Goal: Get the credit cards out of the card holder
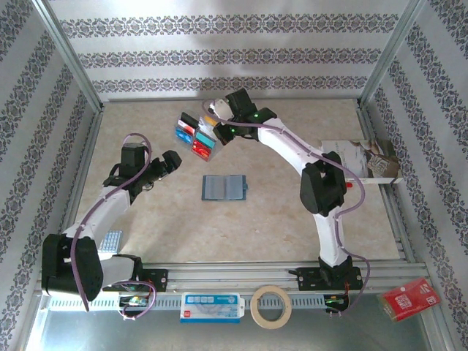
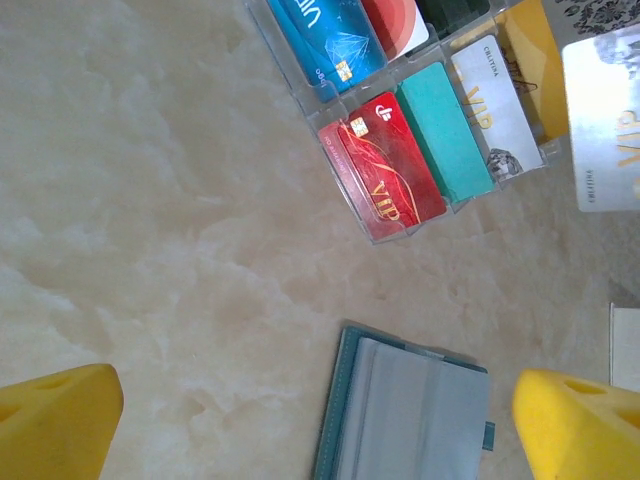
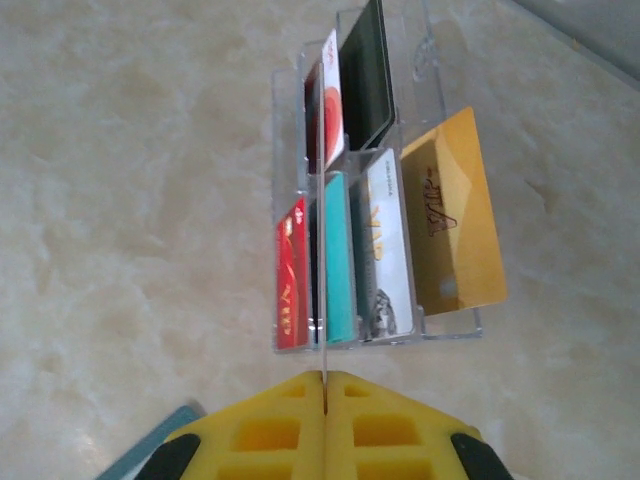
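The right pincer (image 3: 323, 385) is pressed together beyond the card holder (image 1: 225, 189), just over the clear tray (image 3: 288, 140). It seems to pinch a silver-white card (image 2: 605, 120) by one short end, because a thin edge stands up out of the seam of its yellow fingers. The left pincer (image 1: 170, 161) hangs to the left of the card holder, spread as wide as it goes and holding nothing.

The card holder lies open and flat on the worktop (image 1: 292, 227), well apart from both arms' bases. Most of the credit cards (image 2: 390, 170) stand on edge in the tray, on the far-left side of the card holder (red, teal, blue, black, and a gold one (image 3: 455, 215) leaning at the outer end).

I judge such a card to be very light, stiff and smooth. It can slip or twist if it is taken at a corner, so the better hold is across a short end, with the fingers flat on both faces. The card holder is soft and light, and I think it may slide or lift when a card is pulled from a tight slot.

I cannot make out whether any slot has a card in it. The pockets look pale and flat, and the near part of the card holder is cut off in the left wrist view.
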### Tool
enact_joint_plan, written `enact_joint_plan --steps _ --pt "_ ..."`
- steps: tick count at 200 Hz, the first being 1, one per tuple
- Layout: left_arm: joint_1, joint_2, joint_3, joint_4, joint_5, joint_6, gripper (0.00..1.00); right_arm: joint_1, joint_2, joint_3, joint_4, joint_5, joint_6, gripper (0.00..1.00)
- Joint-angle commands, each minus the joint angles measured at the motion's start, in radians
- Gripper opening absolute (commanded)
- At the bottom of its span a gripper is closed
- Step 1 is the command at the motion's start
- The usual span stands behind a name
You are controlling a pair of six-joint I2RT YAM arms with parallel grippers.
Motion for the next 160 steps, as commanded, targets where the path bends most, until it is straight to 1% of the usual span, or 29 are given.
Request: enact_joint_plan --steps 1,27,83,160 --pt "0.013 0.007 0.030 0.012 0.027 -0.023 1.00 0.004 0.045 0.060 -0.016 0.040 -0.065 0.00" --pt "0.013 0.016 0.026 0.023 0.038 -0.036 1.00 0.003 0.086 0.107 -0.029 0.056 -0.092 0.00" --pt "0.013 0.033 0.022 0.031 0.048 -0.044 1.00 0.000 0.140 0.144 -0.029 0.090 -0.128 0.00" --pt "0.013 0.057 0.003 0.069 0.079 -0.070 1.00 -0.007 0.171 0.154 -0.038 0.068 -0.122 0.00"
